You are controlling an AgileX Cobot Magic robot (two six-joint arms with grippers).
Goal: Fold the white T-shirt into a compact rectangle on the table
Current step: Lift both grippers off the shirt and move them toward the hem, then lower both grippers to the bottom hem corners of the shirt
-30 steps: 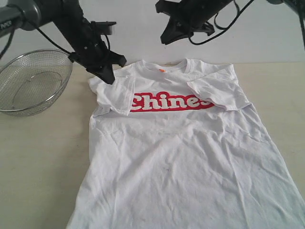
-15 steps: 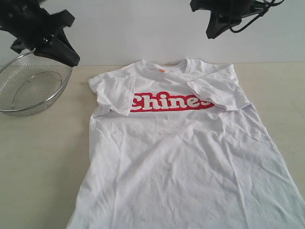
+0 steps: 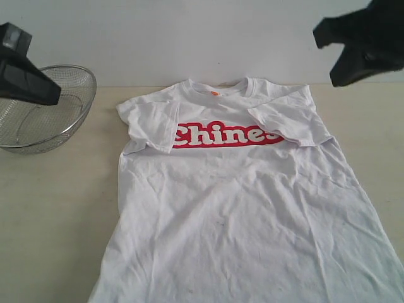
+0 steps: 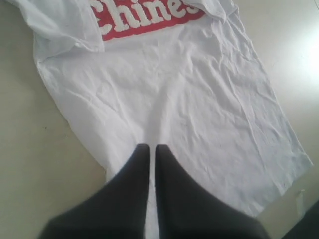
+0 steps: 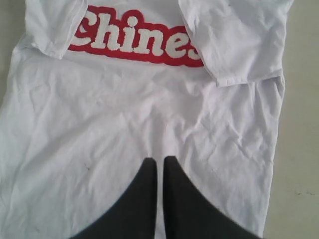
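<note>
Pale beige wood-grain table point(image 3: 57, 208) runs back to a plain white wall point(image 3: 189, 38), and the white T-shirt point(image 3: 240, 208) lies front-up across the middle of it, collar toward the wall, hem running off the near edge of the exterior view

Two arms show, both lifted clear of the cloth. The left gripper point(image 4: 152, 148) hangs at the far left of the exterior view, in front of the wire-mesh basket point(image 3: 76, 117), its nose slanted down and inward. Its two dark fingers are pressed together with nothing between them. The right gripper point(image 5: 159, 162) sits high at the upper right, tilted down toward the shirt, its fingers likewise brought together on nothing, only a thin slit between them

One shirt, one basket. The shirt's two sleeves are folded inward over the chest: one point(image 3: 151, 126) covers the start of the red-outlined "Chines" lettering point(image 3: 224, 134), the other point(image 3: 287, 120) covers its end. One small orange tag point(image 3: 214, 93) sits at the collar. The body below the lettering is spread open and creased
</note>
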